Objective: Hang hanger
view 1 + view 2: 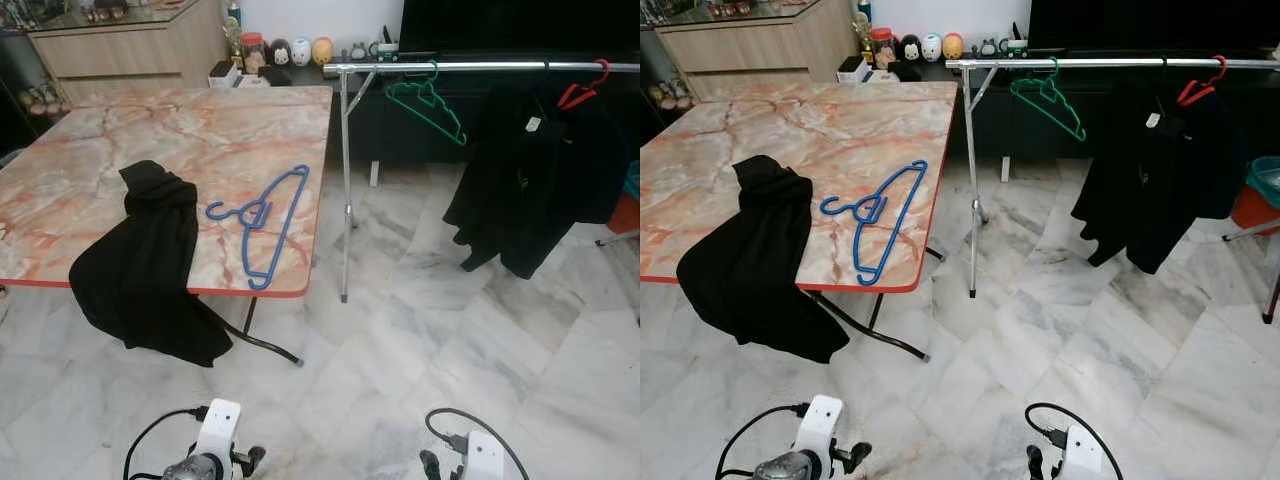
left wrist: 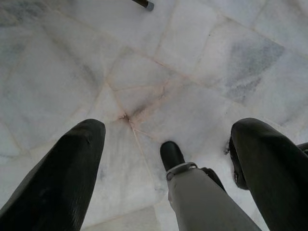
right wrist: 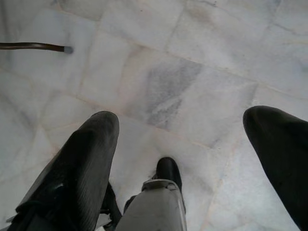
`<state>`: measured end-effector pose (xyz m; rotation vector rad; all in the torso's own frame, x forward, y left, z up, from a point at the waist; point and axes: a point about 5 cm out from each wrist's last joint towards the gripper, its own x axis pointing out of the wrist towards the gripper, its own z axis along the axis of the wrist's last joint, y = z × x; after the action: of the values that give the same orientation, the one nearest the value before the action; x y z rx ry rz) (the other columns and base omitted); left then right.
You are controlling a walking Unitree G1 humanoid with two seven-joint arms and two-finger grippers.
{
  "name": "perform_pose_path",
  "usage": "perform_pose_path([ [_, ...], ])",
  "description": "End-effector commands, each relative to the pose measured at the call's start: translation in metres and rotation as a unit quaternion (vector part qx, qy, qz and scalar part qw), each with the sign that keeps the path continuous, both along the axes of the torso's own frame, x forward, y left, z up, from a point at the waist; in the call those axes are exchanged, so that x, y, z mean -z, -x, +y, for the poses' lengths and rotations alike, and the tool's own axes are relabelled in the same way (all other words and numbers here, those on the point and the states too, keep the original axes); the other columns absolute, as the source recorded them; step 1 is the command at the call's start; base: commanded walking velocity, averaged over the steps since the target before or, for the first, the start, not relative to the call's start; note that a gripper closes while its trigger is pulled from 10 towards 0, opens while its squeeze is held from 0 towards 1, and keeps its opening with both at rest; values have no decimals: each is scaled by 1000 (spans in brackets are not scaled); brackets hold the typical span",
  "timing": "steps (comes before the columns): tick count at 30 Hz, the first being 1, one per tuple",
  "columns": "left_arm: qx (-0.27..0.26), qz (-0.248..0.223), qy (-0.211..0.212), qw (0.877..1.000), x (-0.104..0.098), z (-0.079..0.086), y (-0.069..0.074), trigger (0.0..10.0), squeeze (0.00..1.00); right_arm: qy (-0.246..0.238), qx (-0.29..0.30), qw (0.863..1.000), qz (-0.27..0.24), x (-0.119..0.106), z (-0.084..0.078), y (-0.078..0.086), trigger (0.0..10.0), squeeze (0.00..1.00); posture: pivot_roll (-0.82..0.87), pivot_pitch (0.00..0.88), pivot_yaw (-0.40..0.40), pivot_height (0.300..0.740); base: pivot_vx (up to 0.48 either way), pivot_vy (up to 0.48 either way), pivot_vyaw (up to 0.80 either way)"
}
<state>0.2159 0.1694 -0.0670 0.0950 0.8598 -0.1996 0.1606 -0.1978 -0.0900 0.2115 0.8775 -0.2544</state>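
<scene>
A blue hanger (image 1: pixel 262 222) lies flat on the marble-patterned table (image 1: pixel 130 140), near its right front corner. Beside it a black garment (image 1: pixel 145 260) drapes over the table's front edge. Right of the table stands a silver clothes rail (image 1: pixel 480 67) carrying a green hanger (image 1: pixel 428 105) and a red hanger (image 1: pixel 583 90) with black clothing (image 1: pixel 540 180). Both arms are at about table-top height, well short of the table. My left gripper (image 2: pixel 166 139) is open over the tiles, and my right gripper (image 3: pixel 185 125) is open too, with nothing between the fingers.
The rail's upright pole (image 1: pixel 346 200) stands close to the table's right edge. Folding table legs (image 1: pixel 265 343) reach onto the marble floor (image 1: pixel 430 340). A wooden cabinet (image 1: pixel 130 45) and small figurines (image 1: pixel 300 50) line the back wall. An orange and teal object (image 1: pixel 628 205) sits at far right.
</scene>
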Motion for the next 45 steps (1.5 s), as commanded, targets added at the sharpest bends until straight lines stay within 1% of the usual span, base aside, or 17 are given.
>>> perform_pose_path([
  [1,-15,10,-1,1000,2,6,4,10000,0,-4,10,1000,4,1,1,1,10000,0,-18,0,27,740,0,0,0],
  [6,-18,11,-2,1000,2,8,5,10000,0,-2,15,1000,6,1,1,1,10000,0,-21,0,28,740,0,0,0],
  [7,-18,12,-3,1000,3,9,5,10000,0,-2,16,1000,7,1,1,1,10000,0,-32,0,40,740,0,0,0],
  [8,-11,24,-10,1000,6,11,12,10000,0,-5,27,1000,4,1,2,2,10000,0,-50,0,56,740,0,0,0],
  [11,-8,34,-16,999,10,15,19,10000,0,-6,33,999,6,2,3,3,10000,0,-53,0,66,740,0,0,0],
  [13,-13,37,-17,999,11,19,24,10000,0,-11,35,999,16,5,6,9,10000,0,-42,0,63,740,0,0,0],
  [18,-19,41,-22,999,12,24,26,10000,0,-8,42,999,23,6,6,12,10000,0,-45,0,74,740,0,0,0],
  [20,-13,47,-25,999,13,24,29,10000,0,-9,47,999,22,7,6,14,10000,0,-53,0,84,740,0,0,0],
  [25,-4,43,-28,999,12,23,26,10000,0,-12,52,998,18,6,6,11,10000,0,-34,0,78,740,0,0,0],
  [26,-5,39,-30,999,10,23,22,10000,0,-13,49,999,18,5,7,10,10000,0,-23,0,75,740,0,0,0],
  [27,-5,39,-30,999,10,23,22,10000,0,-13,49,999,18,5,7,10,10000,0,-23,0,75,740,0,0,0],
  [29,-16,26,-30,999,4,27,12,10000,0,-19,41,999,13,4,10,5,10000,0,-21,0,84,740,0,0,0],
  [34,-23,27,-33,999,4,31,12,10000,0,-17,41,999,6,3,12,1,10000,0,-32,0,97,740,0,0,0],
  [44,-34,28,-36,998,4,36,14,10000,0,-19,37,999,9,3,14,1,10000,0,12,0,60,740,0,0,0],
  [45,-37,30,-35,998,5,36,16,10000,0,-11,41,999,-8,-1,3,-5,10000,0,9,0,65,740,0,0,0],
])
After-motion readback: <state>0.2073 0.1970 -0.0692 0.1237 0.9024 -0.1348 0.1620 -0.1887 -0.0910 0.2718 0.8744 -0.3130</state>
